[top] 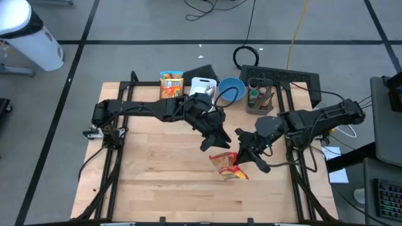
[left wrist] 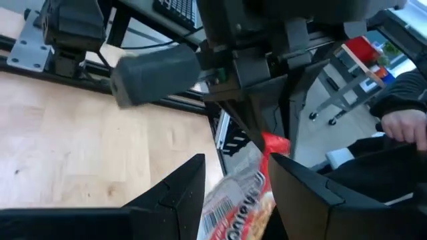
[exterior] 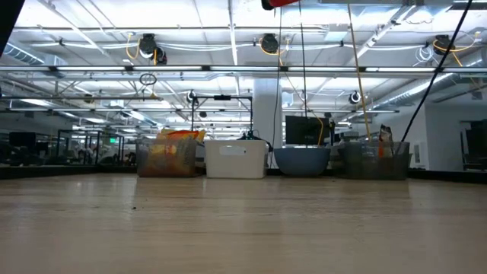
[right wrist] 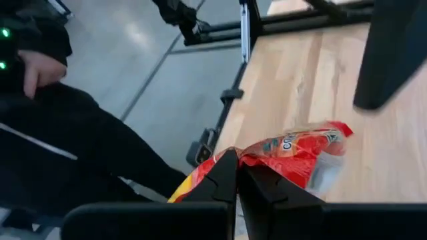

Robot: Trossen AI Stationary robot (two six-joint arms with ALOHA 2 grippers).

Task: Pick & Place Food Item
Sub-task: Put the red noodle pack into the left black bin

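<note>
A red and yellow food packet (top: 229, 166) hangs in the air over the middle of the table; only a red bit of it (exterior: 281, 3) reaches into the top of the low view. My right gripper (top: 242, 154) has come in from the table's right and is shut on the packet (right wrist: 293, 150). My left gripper (top: 212, 139) reaches in from the left and is open. Its two fingers (left wrist: 190, 183) stand on either side of the packet's barcode end (left wrist: 233, 207); whether they touch it I cannot tell. My right gripper pinches the packet's red sealed edge (right wrist: 252, 155) between its two shut fingers, at one end of the packet. The fingers come from the table's right side, slanting a little downward. The packet is lifted clear of the table and stretches away from the fingers toward my left gripper.
Along the far edge stand an orange snack bag (top: 171, 85), a white container (top: 202, 83), a blue bowl (top: 231, 90) and a grey caddy with bottles (top: 260, 95). A keyboard (top: 282, 78) lies behind them. A person's hand (left wrist: 403, 127) shows beyond the table's near side.
</note>
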